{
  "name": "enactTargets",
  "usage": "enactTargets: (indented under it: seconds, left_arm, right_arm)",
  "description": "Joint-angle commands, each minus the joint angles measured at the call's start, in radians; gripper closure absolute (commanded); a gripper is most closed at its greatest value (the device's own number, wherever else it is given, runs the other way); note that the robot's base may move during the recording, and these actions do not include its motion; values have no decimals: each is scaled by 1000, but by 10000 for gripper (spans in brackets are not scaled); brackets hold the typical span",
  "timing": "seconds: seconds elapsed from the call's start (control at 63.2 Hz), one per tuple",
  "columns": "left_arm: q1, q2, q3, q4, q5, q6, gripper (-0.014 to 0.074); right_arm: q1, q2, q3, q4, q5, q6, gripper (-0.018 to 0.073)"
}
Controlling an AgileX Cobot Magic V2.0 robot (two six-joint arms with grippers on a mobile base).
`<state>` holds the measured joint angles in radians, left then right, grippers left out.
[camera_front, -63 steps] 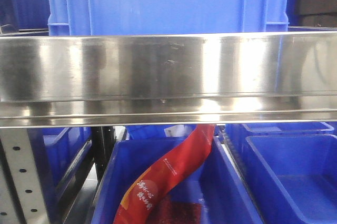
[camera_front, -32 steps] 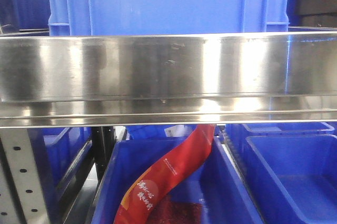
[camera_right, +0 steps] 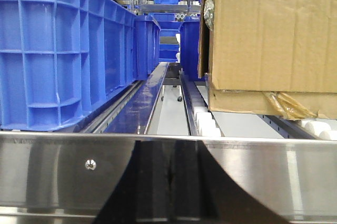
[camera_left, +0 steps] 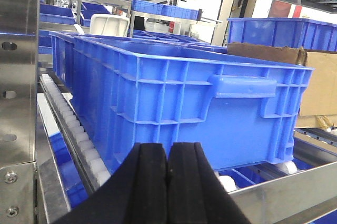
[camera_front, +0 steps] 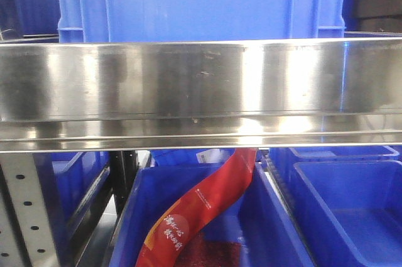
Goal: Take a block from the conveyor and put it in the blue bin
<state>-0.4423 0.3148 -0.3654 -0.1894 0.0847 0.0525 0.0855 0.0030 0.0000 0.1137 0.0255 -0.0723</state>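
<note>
Nothing is shifting between the earlier front views and this one: the steel rail (camera_front: 201,91), the big blue crate (camera_front: 201,3) above it and the red printed bag (camera_front: 201,207) in the lower blue bin (camera_front: 264,217) are sitting exactly where they were.

In the left wrist view, the left tool (camera_left: 167,182) is showing its 2 black pads pressed flat together at the bottom of the frame, gripping nothing. Directly ahead of it and slightly above, a large blue crate (camera_left: 179,103) is resting on white rollers (camera_left: 79,134), its short handled end facing the tool. Ahead to the right, a brown cardboard box (camera_left: 310,87) is sitting beside that crate.

In the right wrist view, the right tool (camera_right: 168,182) is appearing only as a dark, blurred shape against a steel rail (camera_right: 63,171) just in front of it; its pads look close together, but I cannot tell whether they are meeting. Beyond the rail, a blue crate (camera_right: 58,50) is standing ahead to the left and a cardboard box (camera_right: 268,39) ahead to the right, with a roller lane (camera_right: 200,113) running away between them.

No block and no conveyor belt are showing in any view, so the block's place cannot be told.
</note>
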Motion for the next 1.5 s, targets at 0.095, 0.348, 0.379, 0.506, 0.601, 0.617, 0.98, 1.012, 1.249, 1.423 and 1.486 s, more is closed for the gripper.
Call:
enactTargets:
  seconds: [0.095, 0.348, 0.379, 0.506, 0.601, 0.617, 0.98, 1.012, 1.249, 1.423, 1.486]
  left_arm:
    - [1, -6, 1, -8, -20, -2, 707]
    - [1, -6, 1, -8, -20, -2, 707]
    - [1, -6, 1, -8, -20, -2, 707]
    - [1, -6, 1, -8, -20, -2, 707]
    - [1, -6, 1, -8, -20, -2, 707]
    - [1, -6, 1, -8, -20, -2, 707]
    - [1, -11, 3, 51, -22, -2, 707]
    - [1, -16, 3, 89, -27, -2, 707]
    - [147, -144, 94, 239, 34, -2, 707]
    - [338, -271, 218, 239, 47, -20, 707]
    - [383, -315, 260, 226, 48, -20, 707]
  right_arm:
    - [-4, -3, 0, 7, -10, -7, 721]
    - [-4, -3, 0, 7, -10, -7, 721]
    - [-4, -3, 0, 7, -10, -7, 721]
    - [-4, -3, 0, 7, -10, -7, 721]
    - [-4, -3, 0, 7, -10, -7, 721]
    - [-4, -3, 0, 7, -10, -7, 721]
    - [-4, -3, 0, 7, -10, -7, 721]
    - [-4, -3, 0, 7, -10, -7, 721]
    - [-4, -3, 0, 7, -10, -7, 721]
    - [-4, -3, 0, 7, -10, -7, 721]
    - [-4, -3, 0, 7, -10, -7, 721]
